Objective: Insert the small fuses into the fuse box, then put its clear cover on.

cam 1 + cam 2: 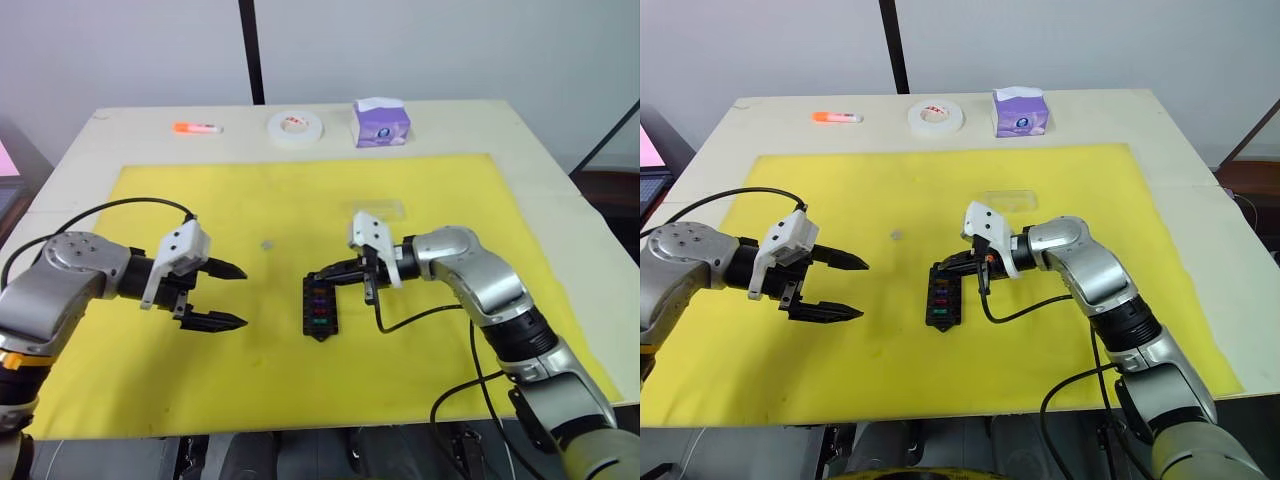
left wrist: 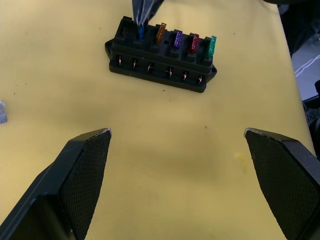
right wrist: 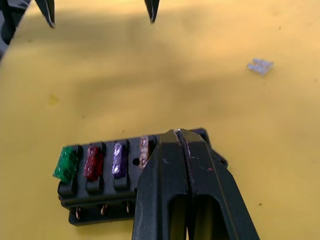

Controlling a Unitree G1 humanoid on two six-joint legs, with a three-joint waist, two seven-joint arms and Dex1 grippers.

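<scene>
I have the left gripper (image 1: 228, 295) hanging over the yellow mat (image 1: 150, 380) at about eight o'clock from the mat's centre, jaws spread wide and holding nothing. The fuse box (image 1: 319, 308) lies at three o'clock from it, some way off, its long axis running near to far, pointed end towards me. Green, red, purple and amber fuses stand in one row. My right gripper (image 1: 330, 276) is down on the box's far end, coming in from three o'clock. Its fingers are pressed together on a blue fuse (image 2: 141, 33) in the slot next to the end one, which I judge is still being seated. The right arm is plainly the nearer one.

At ten o'clock from the box, well apart, one grey fuse (image 1: 267, 244) lies loose on the mat; it sits closer to the left gripper. Farther back, at one o'clock from the box, the clear cover (image 1: 378, 209) lies flat, nearer the right arm. Beyond the mat are a tape roll (image 1: 295, 126) and a tissue box (image 1: 381, 122).
</scene>
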